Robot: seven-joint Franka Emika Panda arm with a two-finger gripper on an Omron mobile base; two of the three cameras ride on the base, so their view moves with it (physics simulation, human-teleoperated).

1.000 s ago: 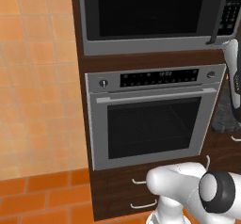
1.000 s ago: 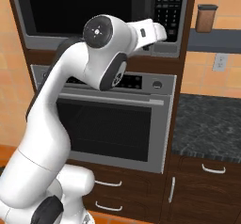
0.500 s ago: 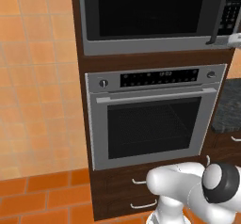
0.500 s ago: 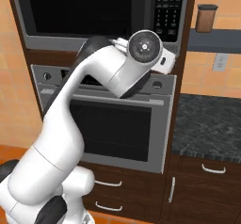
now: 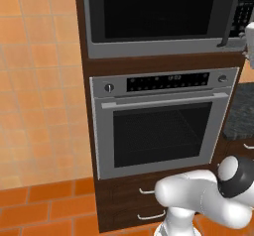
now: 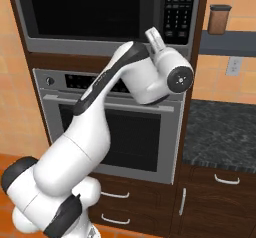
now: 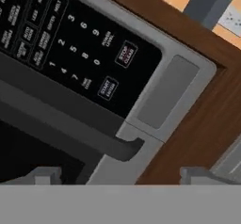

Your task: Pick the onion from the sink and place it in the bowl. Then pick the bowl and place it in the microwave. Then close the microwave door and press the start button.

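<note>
Jaws apart, empty — gripper (image 7: pixel 120 175) close before the microwave (image 5: pixel 158 17) keypad (image 7: pixel 70 44); microwave door (image 6: pixel 90 7) shut — oven (image 5: pixel 158 126) below.

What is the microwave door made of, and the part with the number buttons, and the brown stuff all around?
The microwave door looks like dark, glossy glass, set in a dull grey metal-looking rim. The keypad looks like smooth black plastic or glass with white printed labels; I cannot tell which. The cabinet around it looks like dark brown wood with faint grain, maybe only a veneer.
</note>
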